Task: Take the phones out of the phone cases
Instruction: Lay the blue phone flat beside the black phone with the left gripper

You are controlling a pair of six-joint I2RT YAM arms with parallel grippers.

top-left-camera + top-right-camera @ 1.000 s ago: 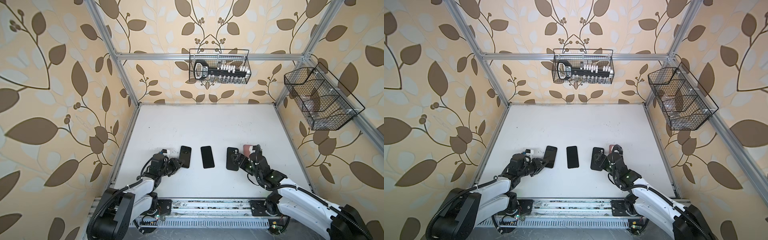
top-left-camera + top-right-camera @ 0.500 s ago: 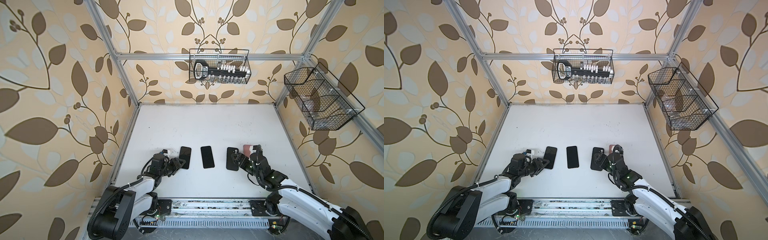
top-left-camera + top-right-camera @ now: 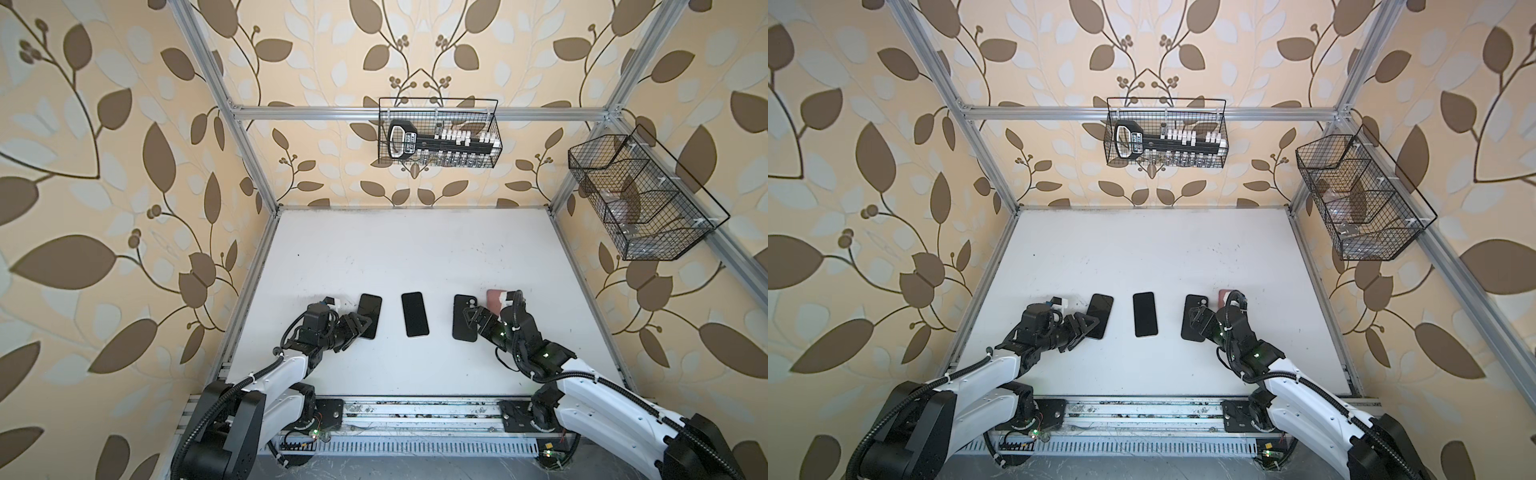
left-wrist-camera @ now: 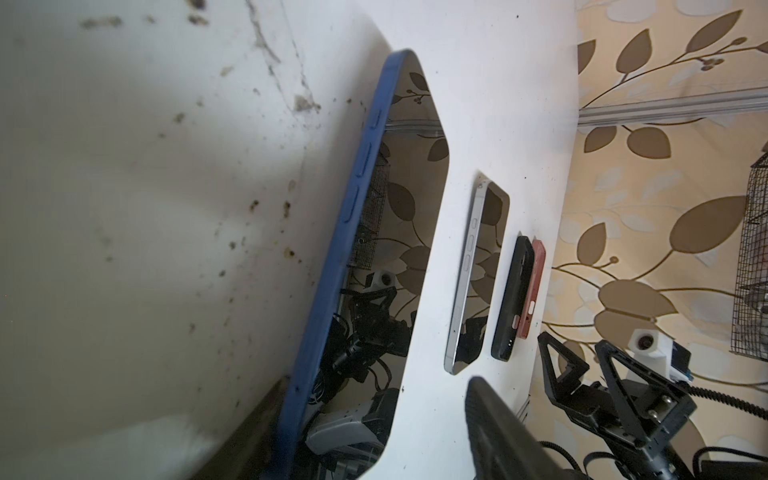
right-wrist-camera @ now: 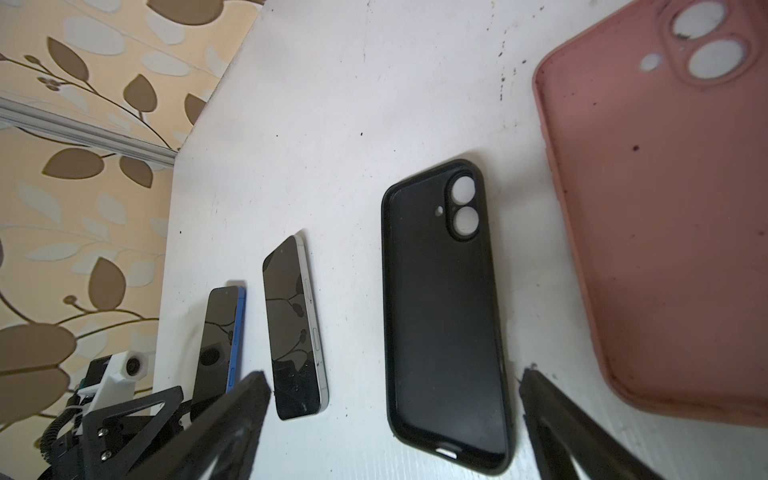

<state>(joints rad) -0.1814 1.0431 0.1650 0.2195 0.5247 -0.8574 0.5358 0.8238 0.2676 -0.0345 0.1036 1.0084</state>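
Step in hand looked like release and back-off. Doing it well meant spreading the jaws fully, lifting straight off, and not dragging the phone toward the silver-edged phone (image 3: 414, 313).

The left gripper (image 3: 360, 325) sat low at the near end of the blue-edged, dark-glass rectangular phone (image 3: 371, 309). Its jaws were parted and held nothing; one finger (image 4: 498, 424) stood clear of the phone's side, with bare white table (image 3: 415, 249) between.

The phone lay flat, screen up, leftmost in the row, near end between the jaws. The blue rim read as its own frame, not certain.

The right gripper (image 3: 473, 320) was spread wide and empty, astride the near end of the empty black rubbery case (image 3: 461, 307). An empty pink case (image 3: 494, 298) lay just beside it.
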